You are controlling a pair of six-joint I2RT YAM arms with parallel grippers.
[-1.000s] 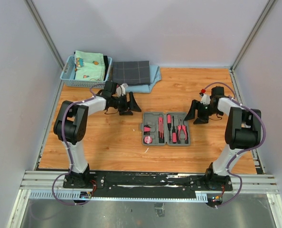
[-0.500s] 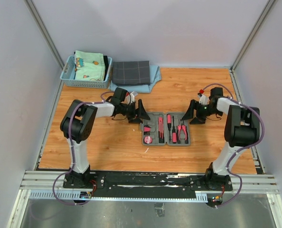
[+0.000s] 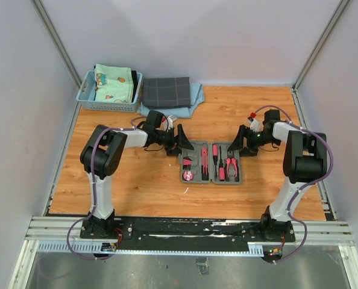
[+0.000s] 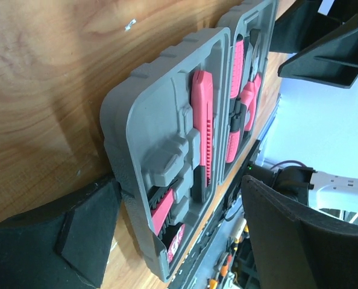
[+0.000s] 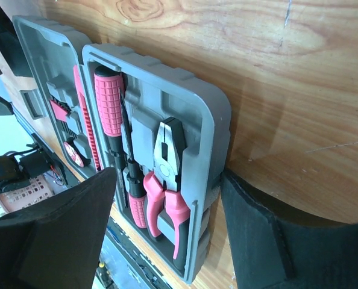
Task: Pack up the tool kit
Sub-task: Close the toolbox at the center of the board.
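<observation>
The grey tool kit case (image 3: 210,162) lies open and flat on the wooden table, with pink-and-black tools in its slots. My left gripper (image 3: 182,142) is open at the case's far left corner. In the left wrist view its jaws (image 4: 179,241) straddle the left half's edge (image 4: 137,138), which holds a pink knife (image 4: 203,120) and a round tape (image 4: 176,244). My right gripper (image 3: 240,143) is open at the far right corner. In the right wrist view its jaws (image 5: 167,241) straddle the right half's edge (image 5: 218,138), beside pliers (image 5: 167,180) and screwdrivers (image 5: 109,105).
A light blue basket (image 3: 90,96) with folded patterned cloths stands at the back left. A dark grey checked cloth (image 3: 166,91) lies on a blue cloth beside it. Grey walls enclose the table on three sides.
Both grippers have moved inward to the case: the left one rightward to its far left corner, the right one leftward to its far right corner. The case has not moved.
</observation>
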